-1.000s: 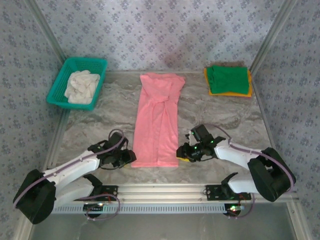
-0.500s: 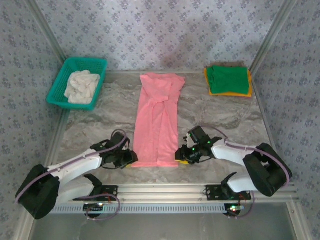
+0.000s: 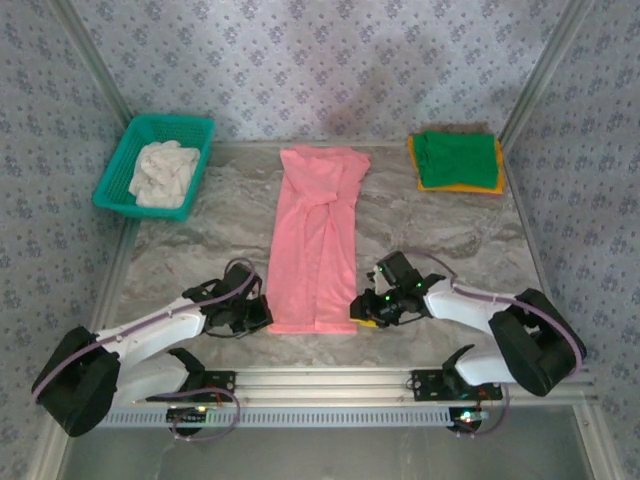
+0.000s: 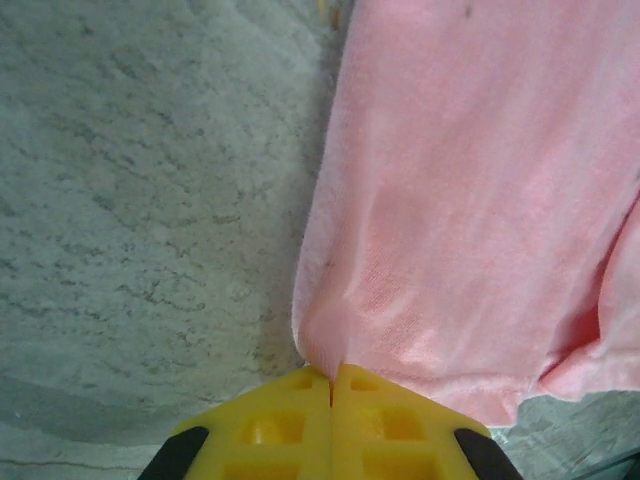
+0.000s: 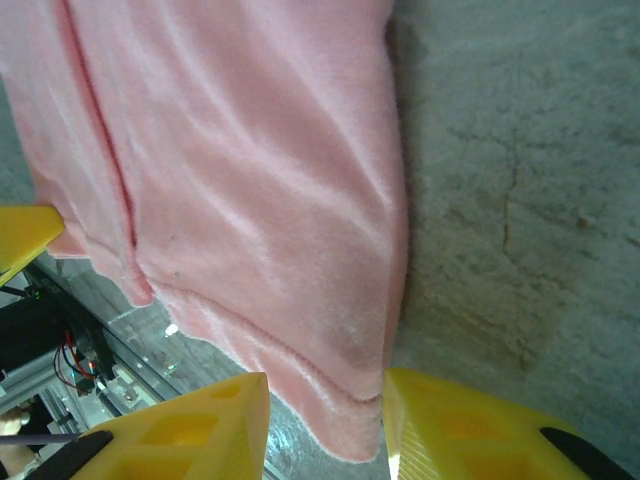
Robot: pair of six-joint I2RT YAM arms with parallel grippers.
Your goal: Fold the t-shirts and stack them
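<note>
Top external view: salmon-pink t-shirt (image 3: 318, 235) lies flat on the marbled tabletop (image 3: 200, 240) as a long narrow strip, running straight away from both arms. Its near hem sits between the two end effectors.

Left end effector (image 3: 262, 318) is at the hem's left corner. Left wrist view: the yellow fingers of the left end effector (image 4: 331, 372) are pressed together, pinching a small peak of the salmon-pink t-shirt (image 4: 480, 200) at that corner. Bare tabletop (image 4: 130, 200) lies to its left, nothing on it.

Right end effector (image 3: 362, 312) is at the hem's right corner. Right wrist view: right end effector (image 5: 325, 385) has its fingers spread, and the corner of the salmon-pink t-shirt (image 5: 250, 180) lies in the gap between them, not clamped. Bare tabletop (image 5: 520, 150) lies to its right.

Surroundings, top external view:
- Green t-shirt (image 3: 457, 160), folded, lies far ahead and to the right of the right end effector, on top of the orange-yellow t-shirt (image 3: 455, 189), of which just a rim shows. The stack is well apart from the pink strip.
- Teal mesh basket (image 3: 118, 165) sits far ahead and to the left of the left end effector, holding a crumpled white cloth (image 3: 163, 172).
- Aluminium rail (image 3: 330, 380) runs behind both end effectors at the near edge.

Nothing lies between either end effector and the hem, and nothing rests on top of the pink strip.
</note>
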